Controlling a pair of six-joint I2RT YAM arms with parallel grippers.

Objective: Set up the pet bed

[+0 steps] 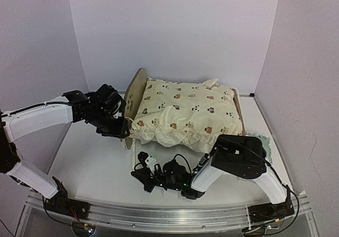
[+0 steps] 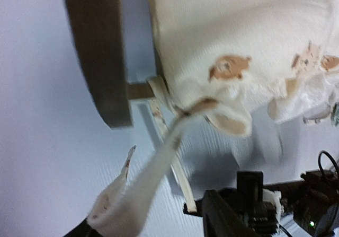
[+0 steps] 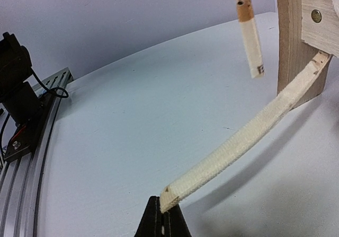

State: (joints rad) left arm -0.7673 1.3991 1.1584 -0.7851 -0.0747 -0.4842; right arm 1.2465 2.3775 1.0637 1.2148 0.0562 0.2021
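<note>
Jaws on the right gripper (image 3: 161, 216) are pinching a cream tie (image 3: 239, 141) taut, likely for knotting to the pet bed (image 1: 136, 95); the left gripper's (image 1: 119, 121) I cannot tell.

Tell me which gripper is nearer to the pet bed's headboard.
Left. The left gripper is right beside the headboard, on its outer side; the right gripper sits farther off, lower in the top view and clear of it.
</note>
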